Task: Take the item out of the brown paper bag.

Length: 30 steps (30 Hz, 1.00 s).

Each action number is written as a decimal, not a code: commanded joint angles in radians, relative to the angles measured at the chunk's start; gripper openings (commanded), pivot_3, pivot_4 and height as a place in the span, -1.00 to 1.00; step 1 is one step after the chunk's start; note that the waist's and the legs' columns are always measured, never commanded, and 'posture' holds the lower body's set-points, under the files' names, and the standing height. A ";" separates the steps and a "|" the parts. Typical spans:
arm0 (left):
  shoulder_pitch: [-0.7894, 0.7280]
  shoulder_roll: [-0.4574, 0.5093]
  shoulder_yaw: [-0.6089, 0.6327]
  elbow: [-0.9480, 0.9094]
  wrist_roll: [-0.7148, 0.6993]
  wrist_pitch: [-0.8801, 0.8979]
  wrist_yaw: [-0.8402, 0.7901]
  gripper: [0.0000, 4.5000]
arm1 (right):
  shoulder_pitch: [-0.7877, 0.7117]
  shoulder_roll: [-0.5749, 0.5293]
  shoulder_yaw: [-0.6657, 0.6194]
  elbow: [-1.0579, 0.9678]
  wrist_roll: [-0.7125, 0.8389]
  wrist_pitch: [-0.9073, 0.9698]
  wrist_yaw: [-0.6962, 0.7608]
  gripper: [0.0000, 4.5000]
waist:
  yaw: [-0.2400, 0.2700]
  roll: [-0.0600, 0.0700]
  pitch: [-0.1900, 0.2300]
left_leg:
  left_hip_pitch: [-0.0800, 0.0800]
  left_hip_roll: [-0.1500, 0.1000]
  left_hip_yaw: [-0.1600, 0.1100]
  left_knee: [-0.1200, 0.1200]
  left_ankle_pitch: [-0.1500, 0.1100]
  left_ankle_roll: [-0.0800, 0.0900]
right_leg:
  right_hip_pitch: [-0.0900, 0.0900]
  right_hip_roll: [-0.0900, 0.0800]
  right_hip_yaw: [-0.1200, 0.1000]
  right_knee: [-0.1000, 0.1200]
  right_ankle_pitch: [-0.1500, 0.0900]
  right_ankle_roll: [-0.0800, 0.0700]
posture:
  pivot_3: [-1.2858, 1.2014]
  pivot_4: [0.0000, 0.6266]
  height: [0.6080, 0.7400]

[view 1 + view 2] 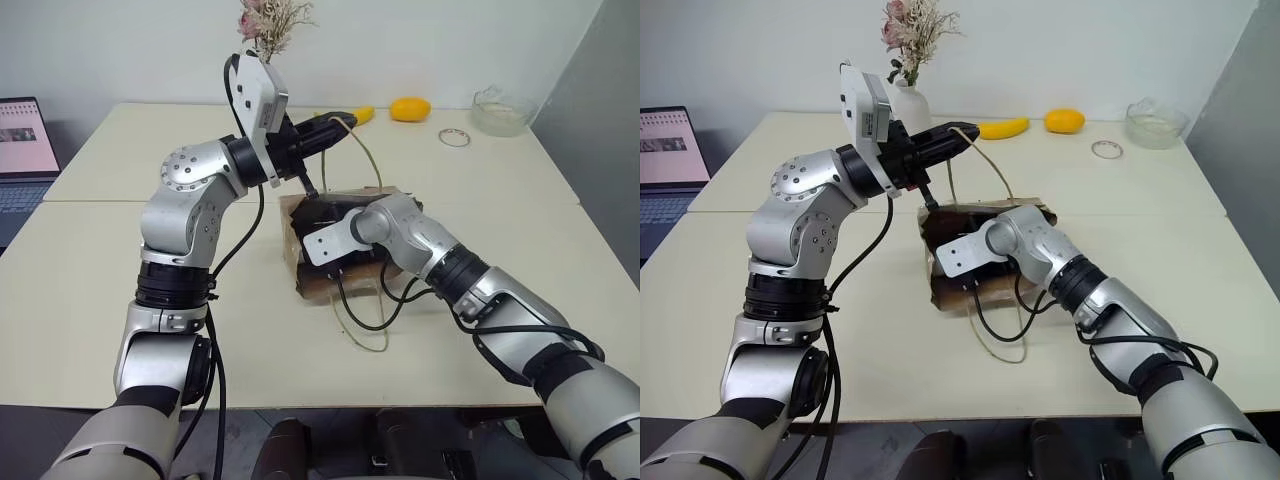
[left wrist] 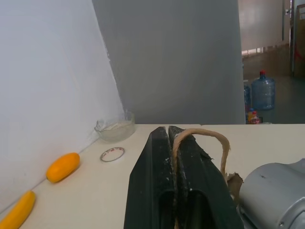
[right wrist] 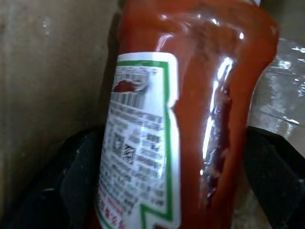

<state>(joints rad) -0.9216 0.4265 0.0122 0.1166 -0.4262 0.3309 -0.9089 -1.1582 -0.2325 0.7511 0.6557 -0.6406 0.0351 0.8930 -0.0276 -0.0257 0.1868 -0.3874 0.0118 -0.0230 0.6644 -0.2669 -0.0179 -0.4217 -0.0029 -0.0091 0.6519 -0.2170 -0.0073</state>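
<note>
Bag: the crinkled brown paper bag [image 1: 985,265] stands near the middle of the cream table [image 1: 1200,260], mouth up.
Left gripper [image 2: 172,143]: squeezed shut on the bag's thin tan cord handle [image 2: 202,135], lifting it.
Right gripper [image 3: 167,152]: down inside the bag, fingers spread wide on both sides of the bottle, not squeezing yet.
Item: a shiny red plastic sauce bottle [image 3: 190,95] with a white label, inside the bag.
Handling: probably smooth, slippery and a bit heavy; best held around the middle, on the label.

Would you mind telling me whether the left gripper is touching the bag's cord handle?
Touching. In the left wrist view the left gripper has its jaws shut on the tan cord handle, which loops out from between them.
</note>
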 commanded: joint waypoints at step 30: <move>-0.015 0.002 0.003 0.001 0.027 -0.053 0.012 -1.00 | 0.142 -0.159 -0.268 -0.528 0.315 0.038 0.255 0.16 | 0.000 0.000 0.000 | 0.002 -0.001 0.000 0.000 0.000 0.000 | 0.000 0.000 0.000 0.005 -0.003 0.004 | 0.03 -0.52 1.00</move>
<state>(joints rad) -0.9177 0.4270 0.0058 0.1311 -0.4074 0.2961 -0.9045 -1.0054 -0.3874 0.5340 0.1903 -0.3835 0.0840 1.1306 -0.0279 -0.0255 0.1871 -0.3854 0.0114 -0.0230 0.6642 -0.2670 -0.0179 -0.4223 -0.0029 -0.0093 0.6571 -0.2202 -0.0032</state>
